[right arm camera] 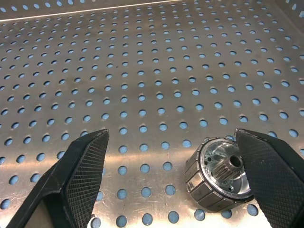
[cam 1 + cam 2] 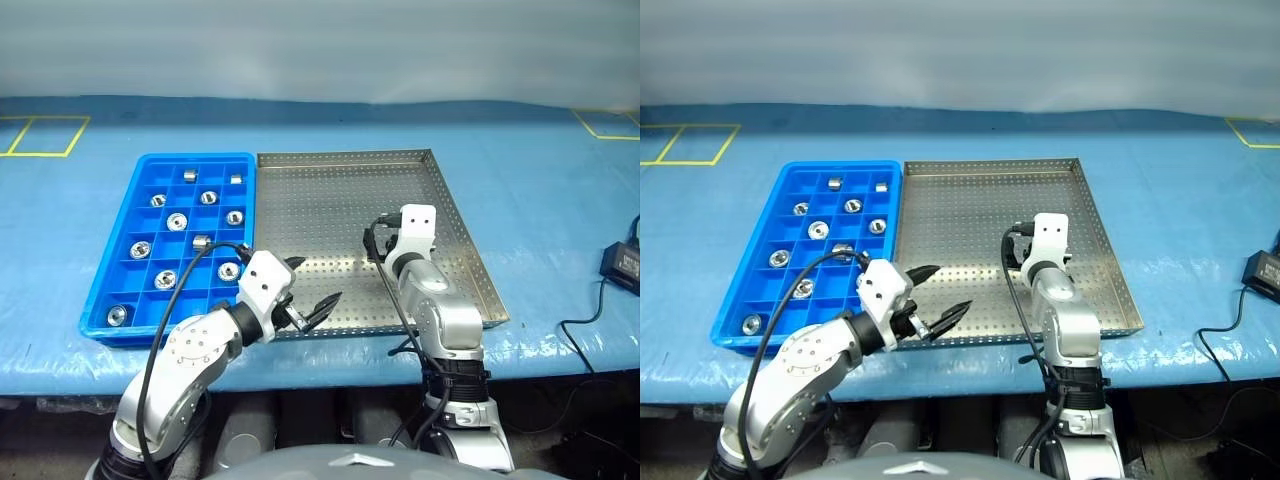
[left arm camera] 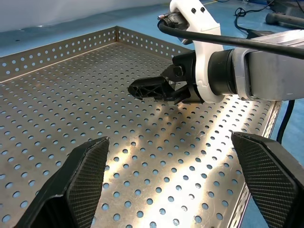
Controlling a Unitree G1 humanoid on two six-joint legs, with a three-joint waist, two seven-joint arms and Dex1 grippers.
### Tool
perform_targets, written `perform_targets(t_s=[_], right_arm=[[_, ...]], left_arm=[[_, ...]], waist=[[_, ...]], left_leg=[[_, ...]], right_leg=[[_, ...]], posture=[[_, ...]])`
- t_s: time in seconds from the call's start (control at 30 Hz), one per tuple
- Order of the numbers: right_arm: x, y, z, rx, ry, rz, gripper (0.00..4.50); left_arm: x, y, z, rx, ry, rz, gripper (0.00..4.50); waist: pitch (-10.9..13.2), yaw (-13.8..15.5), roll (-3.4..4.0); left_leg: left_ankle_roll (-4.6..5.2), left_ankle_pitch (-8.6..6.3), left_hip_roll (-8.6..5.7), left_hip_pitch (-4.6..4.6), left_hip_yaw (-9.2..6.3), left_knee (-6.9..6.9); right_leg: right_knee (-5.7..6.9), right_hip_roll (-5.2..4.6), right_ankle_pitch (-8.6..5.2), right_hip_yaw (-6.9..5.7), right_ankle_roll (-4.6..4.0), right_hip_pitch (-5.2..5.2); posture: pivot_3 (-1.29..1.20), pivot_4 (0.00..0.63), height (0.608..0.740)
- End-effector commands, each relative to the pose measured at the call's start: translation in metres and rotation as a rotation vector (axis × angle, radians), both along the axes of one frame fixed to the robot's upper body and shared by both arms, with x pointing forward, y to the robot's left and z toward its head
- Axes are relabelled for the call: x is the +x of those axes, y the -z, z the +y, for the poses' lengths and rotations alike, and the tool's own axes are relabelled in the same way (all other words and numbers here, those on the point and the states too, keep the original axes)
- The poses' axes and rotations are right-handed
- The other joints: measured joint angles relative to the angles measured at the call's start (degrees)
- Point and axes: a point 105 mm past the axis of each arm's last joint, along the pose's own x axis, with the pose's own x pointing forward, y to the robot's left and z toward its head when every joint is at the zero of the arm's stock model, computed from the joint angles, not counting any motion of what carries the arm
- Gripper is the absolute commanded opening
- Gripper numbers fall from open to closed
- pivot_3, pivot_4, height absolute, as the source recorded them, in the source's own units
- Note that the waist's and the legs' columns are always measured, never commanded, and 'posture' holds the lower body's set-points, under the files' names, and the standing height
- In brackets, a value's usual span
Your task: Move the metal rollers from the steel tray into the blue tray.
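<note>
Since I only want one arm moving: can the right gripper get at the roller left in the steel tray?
Probably yes. The roller lies on the steel tray between the open fingers of the right gripper, close by one finger, with nothing else in between.

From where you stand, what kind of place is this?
Probably a workshop or factory sorting bench. A table under a blue cover carries a perforated steel tray and a blue tray with compartments holding metal rollers. Yellow tape marks zones on the cover.
</note>
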Motion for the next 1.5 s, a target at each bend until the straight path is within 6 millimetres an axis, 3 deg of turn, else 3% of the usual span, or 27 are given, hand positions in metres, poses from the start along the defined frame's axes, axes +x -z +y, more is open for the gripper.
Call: perform_targets(t_s=[0.03,0.17,0.47,0.67,0.83,0.97,1.1,1.3,1.5], right_arm=[[-0.001,0.011,-0.01,-0.005,0.044,0.034,4.47],[-0.002,0.013,-0.012,-0.028,0.055,0.043,4.3],[-0.006,0.004,-0.004,-0.034,0.025,0.026,1.71],[-0.006,-0.005,0.005,-0.035,-0.015,-0.003,1.71],[-0.009,-0.039,0.047,-0.025,-0.249,-0.106,1.71],[-0.012,-0.066,0.086,-0.013,-0.447,-0.173,1.71],[-0.019,-0.08,0.123,-0.012,-0.633,-0.21,1.71],[-0.036,-0.076,0.172,0.002,-0.866,-0.185,1.71],[-0.055,-0.063,0.201,0.016,-1.015,-0.146,1.71]], left_arm=[[0.001,-0.006,0.0,-0.014,-0.002,-0.033,4.5],[0.001,-0.006,0.001,-0.015,-0.011,-0.037,4.5],[0.001,-0.006,0.001,-0.017,-0.025,-0.038,4.5],[0.002,-0.005,0.003,-0.015,-0.036,-0.042,4.5],[0.005,-0.008,0.012,-0.024,-0.118,-0.064,4.5],[0.006,-0.011,0.033,-0.021,-0.239,-0.085,4.5],[0.002,-0.015,0.054,-0.023,-0.358,-0.108,4.5],[-0.024,-0.006,0.08,0.026,-0.491,-0.081,4.5],[-0.05,0.002,0.099,0.065,-0.591,-0.041,4.5]], waist=[[-0.01,0.02,-0.01],[-0.03,0.03,-0.02],[-0.02,0.06,0.01],[-0.01,0.12,0.02],[0.0,0.07,0.03],[0.01,0.3,0.04],[0.01,1.68,0.02],[0.01,4.53,0.01],[0.05,8.19,0.04]], left_leg=[[0.0,0.0,0.0,0.0,0.0,0.01],[0.01,0.01,0.0,0.02,0.01,0.0],[0.01,0.01,0.01,0.0,0.03,-0.08],[0.01,0.01,-0.01,-0.02,0.03,-0.07],[0.01,0.01,0.01,-0.02,0.03,-0.09],[0.01,0.01,0.04,0.0,0.01,-0.09],[0.0,0.01,0.04,-0.02,-0.07,-0.12],[0.0,0.0,-0.02,-0.06,-0.08,-0.2],[-0.03,0.0,0.01,-0.14,-0.2,-0.21]], right_leg=[[0.0,0.0,0.0,0.01,0.0,0.0],[0.02,0.0,0.01,0.02,0.0,0.01],[0.02,0.03,0.08,0.06,-0.1,-0.06],[0.01,0.02,0.07,0.07,-0.09,-0.07],[0.01,0.03,0.08,0.07,-0.09,-0.09],[0.06,0.06,0.12,0.04,-0.02,-0.08],[0.05,0.06,0.19,-0.06,0.13,-0.09],[-0.07,-0.03,0.22,-0.09,0.09,-0.09],[-0.09,-0.08,-0.1,-0.32,-0.13,-0.14]], posture=[[0.08,0.15,0.74],[0.09,0.15,0.74],[0.09,0.15,0.74],[0.11,0.15,0.74],[0.13,0.15,0.74],[0.22,0.15,0.74],[0.31,0.15,0.74],[0.43,0.15,0.74],[0.52,0.15,0.74]])
